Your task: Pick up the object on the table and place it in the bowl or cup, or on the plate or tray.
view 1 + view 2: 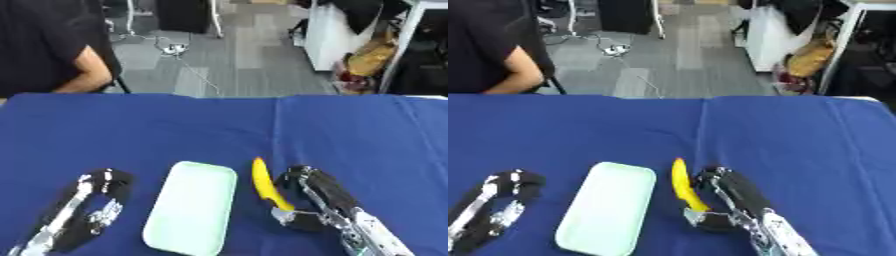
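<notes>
Blue-clothed bench (350, 130), pale green tray (192, 207) in the middle. Yellow banana (267, 185) just right of tray, right hand (311, 197) curled round it. Left hand (92, 207) resting relaxed, bottom left.

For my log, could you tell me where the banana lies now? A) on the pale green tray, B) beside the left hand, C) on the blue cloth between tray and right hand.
C: the banana lies on the cloth, right of the tray, against the right hand.
</notes>
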### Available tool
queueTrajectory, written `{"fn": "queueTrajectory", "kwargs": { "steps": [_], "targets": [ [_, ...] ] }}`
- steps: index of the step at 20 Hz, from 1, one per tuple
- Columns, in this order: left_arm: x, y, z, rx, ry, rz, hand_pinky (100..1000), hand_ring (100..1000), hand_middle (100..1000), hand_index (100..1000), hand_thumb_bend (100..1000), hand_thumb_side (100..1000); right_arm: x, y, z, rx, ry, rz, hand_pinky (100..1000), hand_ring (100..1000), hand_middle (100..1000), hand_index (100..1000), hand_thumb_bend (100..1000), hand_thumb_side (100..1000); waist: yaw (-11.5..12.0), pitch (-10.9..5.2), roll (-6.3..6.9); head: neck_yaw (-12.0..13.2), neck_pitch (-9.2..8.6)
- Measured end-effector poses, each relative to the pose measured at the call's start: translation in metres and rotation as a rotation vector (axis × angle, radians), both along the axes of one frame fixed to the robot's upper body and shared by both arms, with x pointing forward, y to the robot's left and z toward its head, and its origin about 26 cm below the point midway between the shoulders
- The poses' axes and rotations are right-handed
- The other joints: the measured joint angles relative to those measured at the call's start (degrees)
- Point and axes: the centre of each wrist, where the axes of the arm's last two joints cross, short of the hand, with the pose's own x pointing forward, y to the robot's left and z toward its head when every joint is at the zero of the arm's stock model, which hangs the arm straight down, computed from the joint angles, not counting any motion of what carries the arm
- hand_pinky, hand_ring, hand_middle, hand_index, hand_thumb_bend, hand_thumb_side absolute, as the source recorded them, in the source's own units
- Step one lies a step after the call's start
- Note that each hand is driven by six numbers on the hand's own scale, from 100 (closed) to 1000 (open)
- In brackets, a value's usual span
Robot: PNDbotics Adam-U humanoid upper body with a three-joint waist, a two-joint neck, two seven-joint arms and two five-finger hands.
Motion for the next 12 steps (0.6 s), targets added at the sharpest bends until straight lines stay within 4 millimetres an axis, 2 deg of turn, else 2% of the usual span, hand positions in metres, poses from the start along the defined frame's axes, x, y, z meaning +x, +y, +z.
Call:
{"fn": "queueTrajectory", "kwargs": {
  "steps": [2,4,5,8,12],
  "targets": [
    [0.000,0.000,0.000,0.000,0.001,-0.001,509,598,607,749,100,869,0.000,0.000,0.000,0.002,0.014,-0.003,332,574,760,856,386,819,0.0,0.00,0.06,0.0,0.03],
    [0.000,0.001,0.000,0.005,0.002,0.001,508,598,607,749,100,869,0.001,-0.001,-0.001,-0.010,0.043,-0.004,357,597,783,875,397,834,-0.1,-0.02,-0.14,0.0,0.43],
    [-0.001,0.003,0.000,0.010,0.005,0.004,508,598,607,749,100,870,0.001,-0.001,-0.002,-0.017,0.062,-0.004,404,637,818,899,412,850,-0.4,-0.09,-0.35,0.0,0.49],
    [-0.003,0.007,-0.003,0.021,0.018,0.013,509,599,607,749,100,871,0.004,0.000,-0.002,-0.039,0.121,0.001,437,668,836,907,426,855,-0.8,-0.90,-1.15,0.0,0.84],
    [-0.003,0.011,-0.004,0.033,0.027,0.019,509,603,607,749,100,871,0.007,0.000,-0.003,-0.055,0.168,0.008,446,673,836,905,436,857,-1.0,-1.11,-1.82,0.3,0.99]
  ]
}}
